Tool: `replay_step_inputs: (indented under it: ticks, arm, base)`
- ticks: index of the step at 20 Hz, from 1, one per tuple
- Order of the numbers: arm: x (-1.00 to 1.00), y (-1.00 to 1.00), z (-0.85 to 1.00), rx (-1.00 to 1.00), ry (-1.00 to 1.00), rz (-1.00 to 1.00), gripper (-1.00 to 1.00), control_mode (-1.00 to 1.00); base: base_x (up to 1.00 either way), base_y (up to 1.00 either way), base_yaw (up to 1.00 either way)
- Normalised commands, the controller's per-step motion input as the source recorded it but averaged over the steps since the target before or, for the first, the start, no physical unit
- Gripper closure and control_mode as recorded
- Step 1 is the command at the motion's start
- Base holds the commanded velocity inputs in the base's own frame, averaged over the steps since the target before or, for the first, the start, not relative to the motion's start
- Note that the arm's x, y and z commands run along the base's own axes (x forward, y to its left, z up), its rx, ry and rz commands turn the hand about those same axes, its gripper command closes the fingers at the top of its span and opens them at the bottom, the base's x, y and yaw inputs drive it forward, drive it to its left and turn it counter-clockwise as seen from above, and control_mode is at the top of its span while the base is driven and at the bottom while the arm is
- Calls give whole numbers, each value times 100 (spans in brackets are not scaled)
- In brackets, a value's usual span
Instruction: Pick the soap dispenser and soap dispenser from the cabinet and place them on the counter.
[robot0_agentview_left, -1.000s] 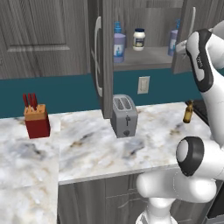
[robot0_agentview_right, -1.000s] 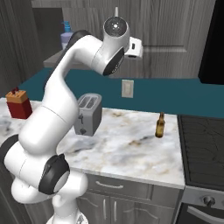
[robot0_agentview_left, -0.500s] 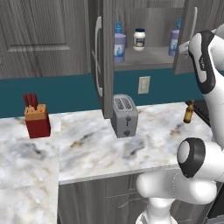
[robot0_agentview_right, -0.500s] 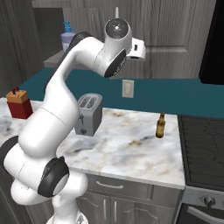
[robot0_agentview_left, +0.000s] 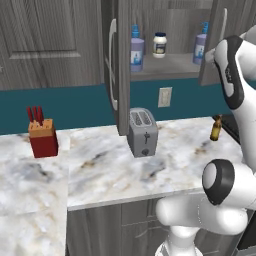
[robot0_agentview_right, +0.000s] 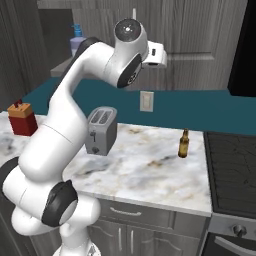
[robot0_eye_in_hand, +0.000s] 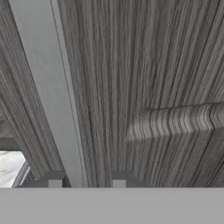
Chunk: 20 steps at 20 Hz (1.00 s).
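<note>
Two lavender soap dispensers with blue pumps stand on the open cabinet's shelf, one at the left and one at the right; the right base view shows one soap dispenser behind my arm. My gripper is up at the cabinet's right door, well above the counter. The door's silver bar handle runs between the fingertips, close to the left one, with a gap to the right one. The fingers are open and hold nothing.
A small white jar stands on the shelf between the dispensers. On the counter are a toaster, a red knife block at the left and a brown bottle at the right. A dark stove adjoins the counter's right end.
The fingers have spread apart off the door handle. The hand has drifted slightly to the right at the open door.
</note>
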Motion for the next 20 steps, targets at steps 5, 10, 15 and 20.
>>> replay_step_inputs:
  ticks: [5, 10, 15, 20]
  arm:
    - [-31, -35, 14, -3, 0, -4, 100, -100]
    - [-27, -38, 18, -4, 0, -1, 100, -100]
    - [-20, -31, 25, -7, 0, 0, 100, -100]
    - [-18, -18, 34, -3, 0, 2, 100, -100]
  base:
    - [0, 0, 0]
    - [0, 0, 0]
    - [0, 0, 0]
    - [0, 0, 0]
